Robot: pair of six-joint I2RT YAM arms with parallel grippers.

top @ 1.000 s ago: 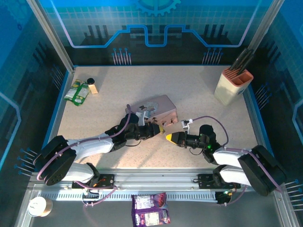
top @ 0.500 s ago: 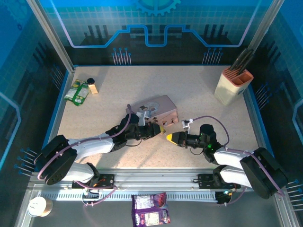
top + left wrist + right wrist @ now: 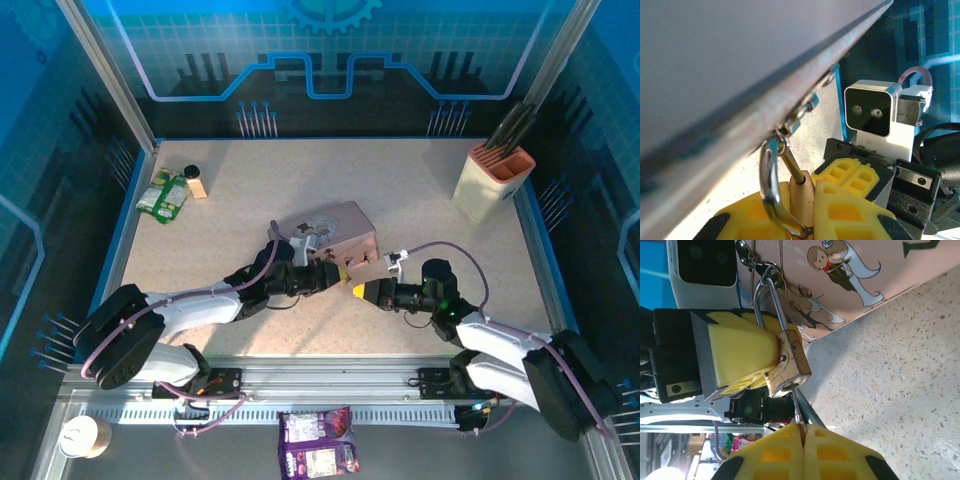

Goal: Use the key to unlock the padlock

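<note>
Right gripper — pinched shut on the key — has closed the last gap, so I judge the blade entering the padlock, which my left gripper clamps, hung on the pink box.

No legible text. Pink box just past right gripper: cartoon couple print, cropped dark lettering, unreadable.

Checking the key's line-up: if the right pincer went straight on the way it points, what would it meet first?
The padlock, clamped in the left pincer; the key in the right pincer seems to reach its keyhole end, depth unclear.
</note>
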